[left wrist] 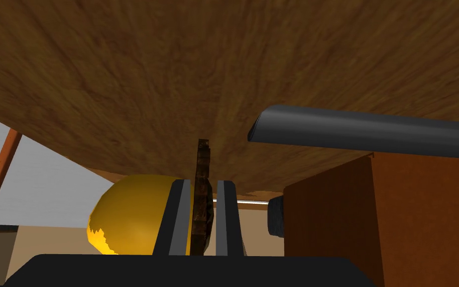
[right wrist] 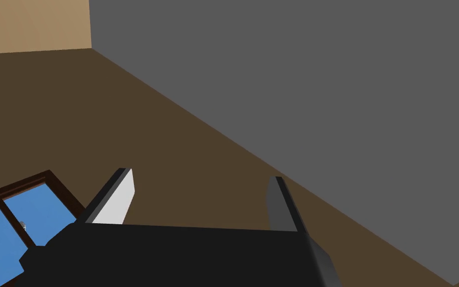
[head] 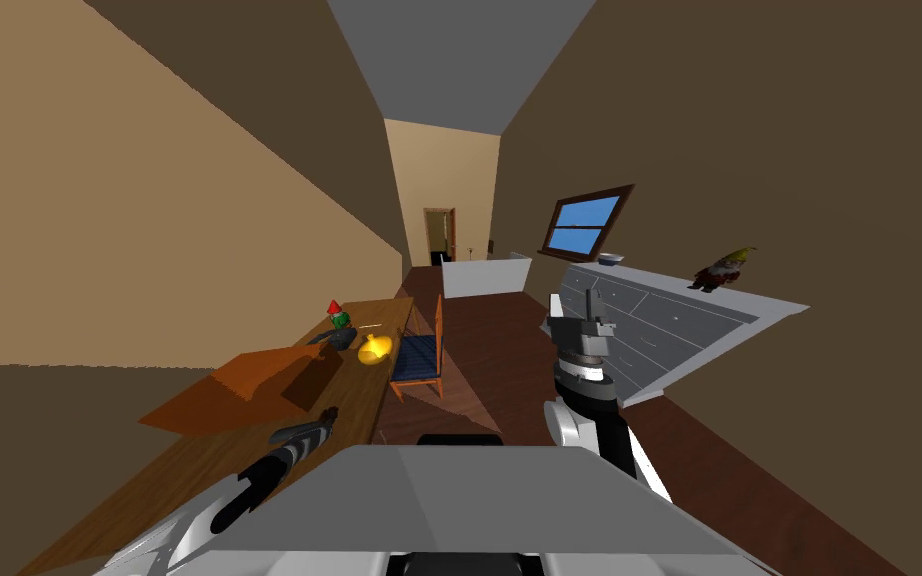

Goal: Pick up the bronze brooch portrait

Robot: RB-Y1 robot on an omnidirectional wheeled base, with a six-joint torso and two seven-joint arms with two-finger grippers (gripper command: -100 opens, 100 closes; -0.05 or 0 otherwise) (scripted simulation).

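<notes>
In the left wrist view a thin, dark brown brooch (left wrist: 202, 199) stands edge-on between my left gripper's fingers (left wrist: 179, 214), which press both its sides. My left gripper (left wrist: 203, 192) is shut on it, close over the wooden table (left wrist: 173, 74). I cannot tell whether the brooch's far end touches the tabletop. In the head view my left gripper (head: 319, 427) hangs over the near part of the long wooden table (head: 199, 460). My right gripper (head: 589, 300) is raised at the right, away from the table, and its fingers (right wrist: 124, 197) stand wide apart with nothing between them.
A yellow rounded object (left wrist: 129, 214) (head: 375, 349) lies just beyond the left gripper. An orange-brown box (head: 249, 385) and a dark grey tube (left wrist: 373, 132) are close beside it. A chair with a blue seat (head: 419, 360) stands at the table, and a grey dresser (head: 649, 320) is on the right.
</notes>
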